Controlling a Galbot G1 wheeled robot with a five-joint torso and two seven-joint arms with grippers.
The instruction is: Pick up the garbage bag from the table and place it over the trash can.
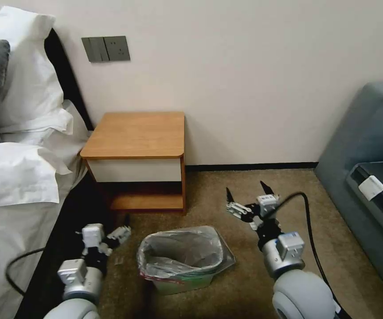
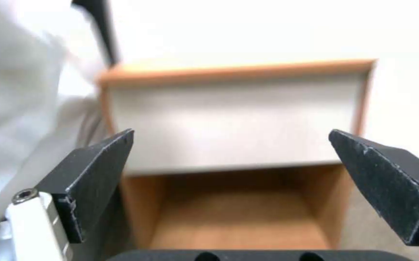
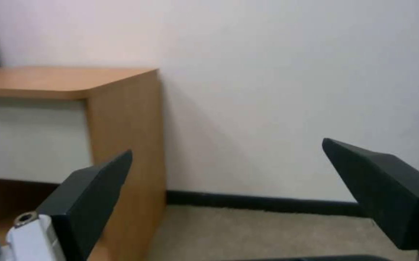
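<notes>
The thin grey translucent garbage bag point(image 1: 180, 252) is seen lining the pale green plastic trash can point(image 1: 183, 282) on the carpet, below the bare orange-brown wooden desk point(image 1: 136, 134). Placement is judged finished. The left gripper point(image 1: 121, 227) and right gripper point(image 1: 247, 192) are held spread, empty; only withdrawal seems needed.

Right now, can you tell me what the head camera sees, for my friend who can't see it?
A grey garbage bag already lines the small trash can on the carpet, in front of a wooden table. The left end effector and right end effector are open on either side, touching nothing.
</notes>
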